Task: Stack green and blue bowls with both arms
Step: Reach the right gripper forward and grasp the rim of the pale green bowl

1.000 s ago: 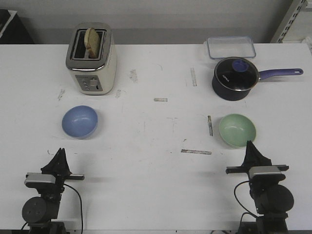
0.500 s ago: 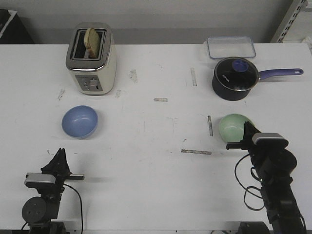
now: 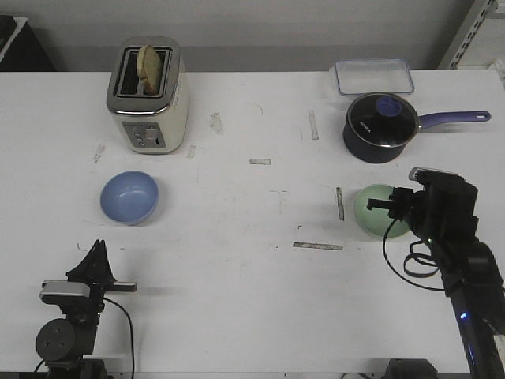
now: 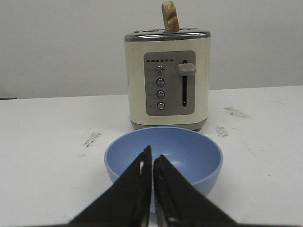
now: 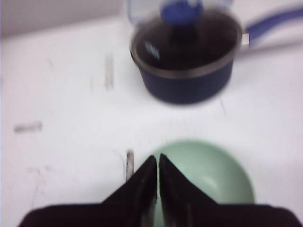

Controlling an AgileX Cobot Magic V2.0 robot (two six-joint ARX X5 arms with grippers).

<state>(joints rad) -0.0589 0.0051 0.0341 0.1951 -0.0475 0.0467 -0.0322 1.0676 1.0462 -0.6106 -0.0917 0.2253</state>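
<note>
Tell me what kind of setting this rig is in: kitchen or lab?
Most likely a lab bench staged as a kitchen. The white table is scuffed and carries tape marks, the wall behind is bare, and the props are a toaster, a saucepan and two small bowls, not a real counter.

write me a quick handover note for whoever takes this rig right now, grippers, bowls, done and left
Left gripper: shut, empty, parked at the near edge, pointed at the blue bowl.
Right gripper: shut, empty, over the near rim of the green bowl; no grasp.
Blue bowl sits on the table's left side in front of the toaster; green bowl on the right, just in front of the saucepan. Both upright, far apart.
Done: nothing stacked or lifted.
Left: grasp both bowls, nest one in the other.
</note>
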